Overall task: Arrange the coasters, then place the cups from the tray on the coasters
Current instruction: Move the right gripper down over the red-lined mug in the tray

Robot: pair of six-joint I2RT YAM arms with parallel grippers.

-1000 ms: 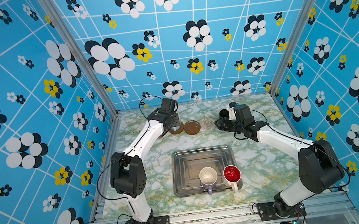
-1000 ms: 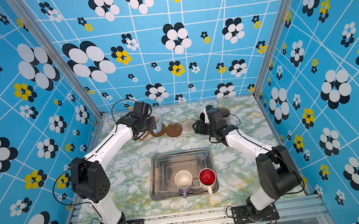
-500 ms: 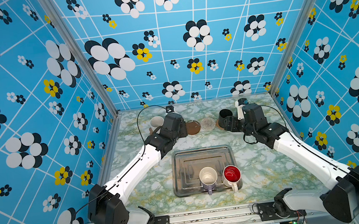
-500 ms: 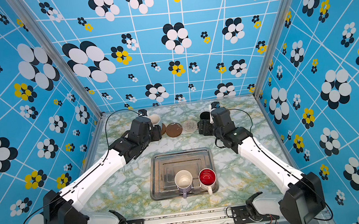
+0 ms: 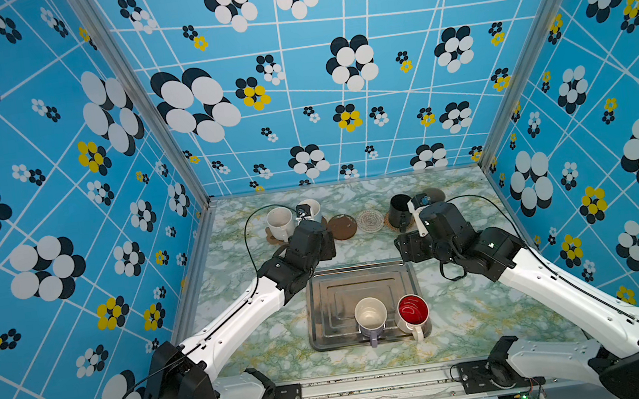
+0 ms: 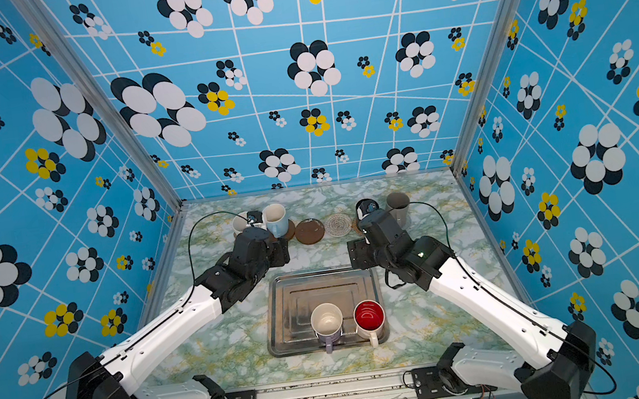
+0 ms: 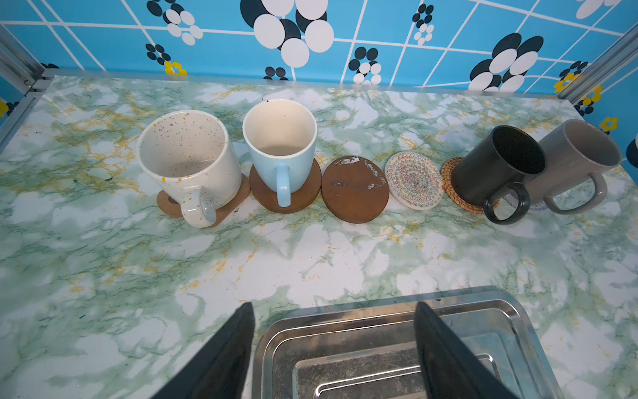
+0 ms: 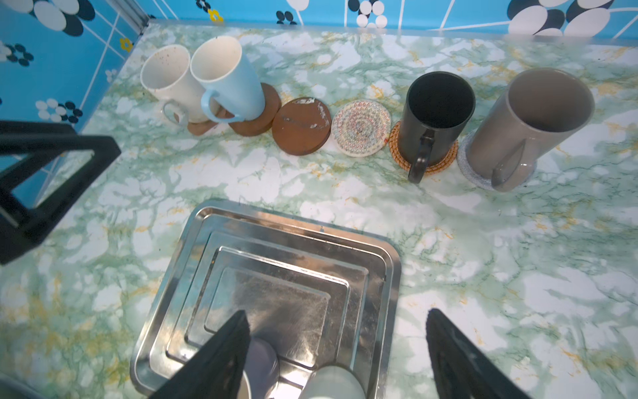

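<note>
The left gripper (image 7: 333,305) and right gripper (image 8: 337,312) are empty, fingers (image 7: 224,359) spread. The lilac cup (image 5: 371,317) and red-lined cup (image 5: 412,312) stand at 5 o'clock on the tray (image 5: 361,272). The brown disc (image 7: 355,190) and crochet coaster (image 7: 414,181), at 12 o'clock of the tray, lie bare, apparently reserved for them.
</note>
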